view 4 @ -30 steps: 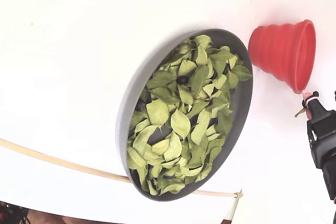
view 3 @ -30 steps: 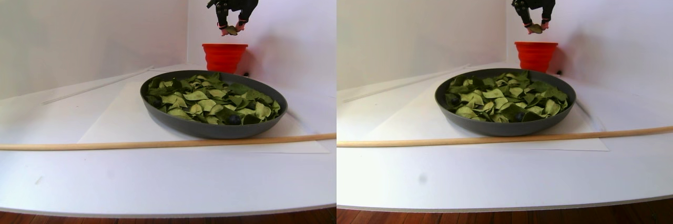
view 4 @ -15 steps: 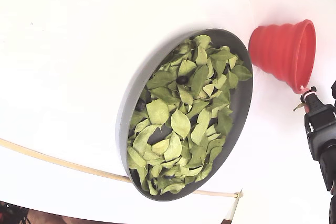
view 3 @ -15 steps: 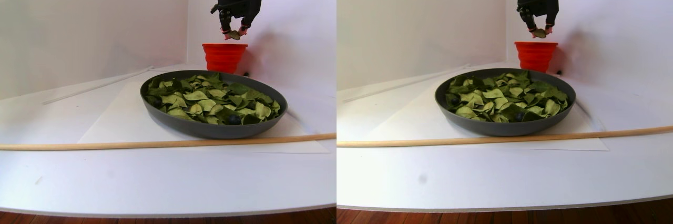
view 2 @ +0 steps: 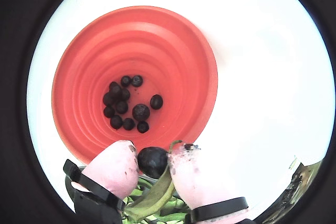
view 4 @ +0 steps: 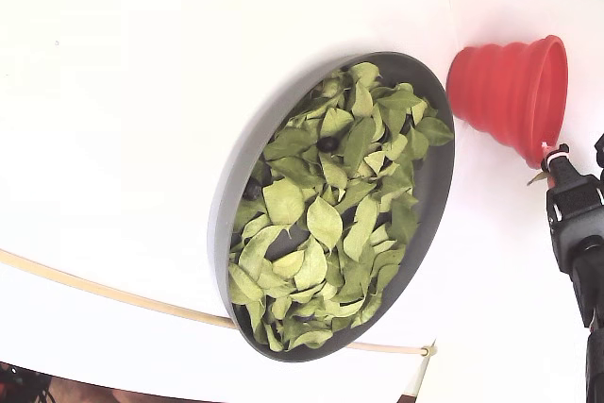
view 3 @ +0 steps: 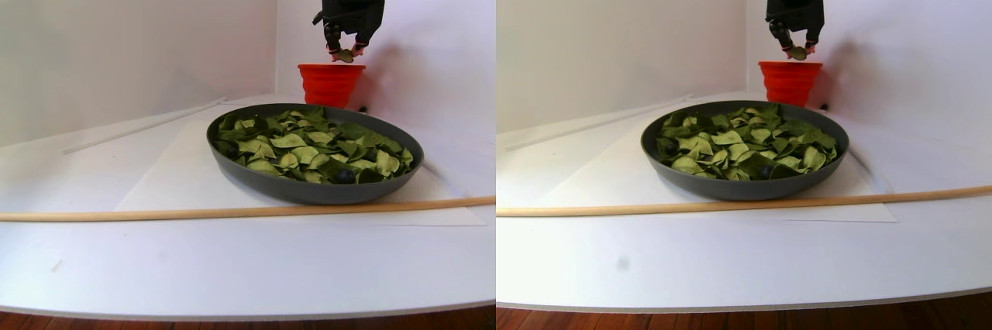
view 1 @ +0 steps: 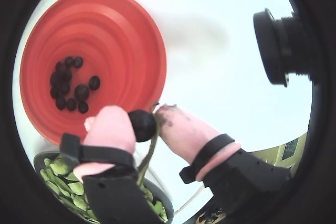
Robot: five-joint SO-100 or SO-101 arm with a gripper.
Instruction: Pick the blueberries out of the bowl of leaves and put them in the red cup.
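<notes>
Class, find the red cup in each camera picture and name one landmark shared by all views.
A wrist view: red cup, upper left.
A wrist view: centre.
Stereo pair view: behind the bowl, upper middle of the left half and right of the right half.
Fixed view: upper right.
Shared landmark: the gripper holding a blueberry near the cup's rim.

White bench [view 3: 232, 268] w/ a sheet of white paper [view 3: 178, 179] laid flat on it. Long thin wooden stick [view 3: 155, 212] lies across the paper's near edge, running 9 to 3 o'clock in stereo view; in fixed view [view 4: 104, 292] it runs approx 10 to 4. White walls [view 3: 116, 36] behind. Dark wood floor [view 3: 232, 321] below bench edge.
</notes>
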